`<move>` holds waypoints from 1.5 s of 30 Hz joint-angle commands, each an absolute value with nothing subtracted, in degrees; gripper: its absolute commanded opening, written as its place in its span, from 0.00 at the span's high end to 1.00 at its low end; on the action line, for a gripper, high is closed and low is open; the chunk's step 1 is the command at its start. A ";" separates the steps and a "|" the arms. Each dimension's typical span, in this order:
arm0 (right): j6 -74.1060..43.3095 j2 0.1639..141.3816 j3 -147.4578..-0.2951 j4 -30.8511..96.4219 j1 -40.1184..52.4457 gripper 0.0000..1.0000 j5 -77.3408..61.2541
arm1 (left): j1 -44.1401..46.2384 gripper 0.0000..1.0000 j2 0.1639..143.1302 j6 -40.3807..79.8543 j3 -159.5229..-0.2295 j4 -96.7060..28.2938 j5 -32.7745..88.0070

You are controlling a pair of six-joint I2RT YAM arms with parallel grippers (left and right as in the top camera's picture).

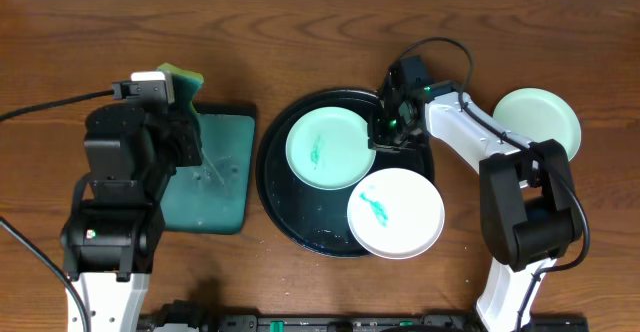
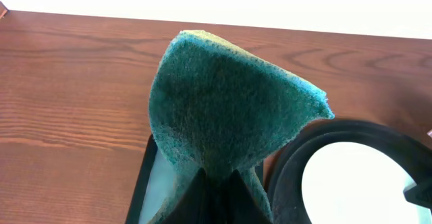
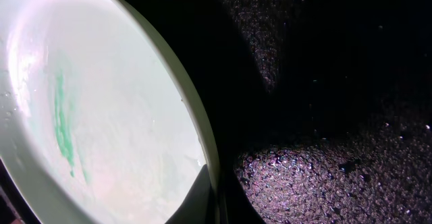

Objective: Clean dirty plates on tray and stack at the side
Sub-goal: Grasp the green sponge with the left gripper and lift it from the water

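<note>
The round black tray (image 1: 285, 187) holds a mint-green plate (image 1: 330, 147) and a white plate (image 1: 395, 212), each with a teal smear. My right gripper (image 1: 385, 132) is shut on the right rim of the mint-green plate; in the right wrist view that rim runs between the fingers of the gripper (image 3: 216, 177), with the smeared plate (image 3: 115, 102) on the left and the wet tray floor (image 3: 324, 170) on the right. My left gripper (image 1: 178, 87) is shut on a green sponge (image 2: 229, 109), held over the table left of the tray. Another mint-green plate (image 1: 537, 122) lies on the table at the right.
A dark green rectangular tray (image 1: 215, 172) lies left of the black tray, below the sponge. Both arm bases stand near the front edge of the table. A black cable loops above the right arm at the back.
</note>
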State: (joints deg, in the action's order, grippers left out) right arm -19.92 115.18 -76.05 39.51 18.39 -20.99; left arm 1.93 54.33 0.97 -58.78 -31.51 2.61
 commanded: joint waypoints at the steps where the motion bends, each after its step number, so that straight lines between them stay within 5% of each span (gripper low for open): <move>1: -19.03 115.20 -76.05 39.44 18.31 0.99 -21.41 | 2.07 0.93 54.50 -0.45 -59.16 -30.85 1.89; 32: -19.03 115.20 -76.05 39.24 18.31 0.99 -21.26 | 2.07 0.93 55.70 -0.84 -59.16 -30.96 1.87; 45: -19.05 115.20 -76.05 40.23 18.44 0.99 -21.26 | 2.07 0.93 78.32 13.91 -59.33 -38.50 -0.05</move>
State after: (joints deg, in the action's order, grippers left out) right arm -19.90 115.18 -76.05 39.83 18.39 -20.97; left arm 1.96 74.19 6.76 -58.78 -36.80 0.89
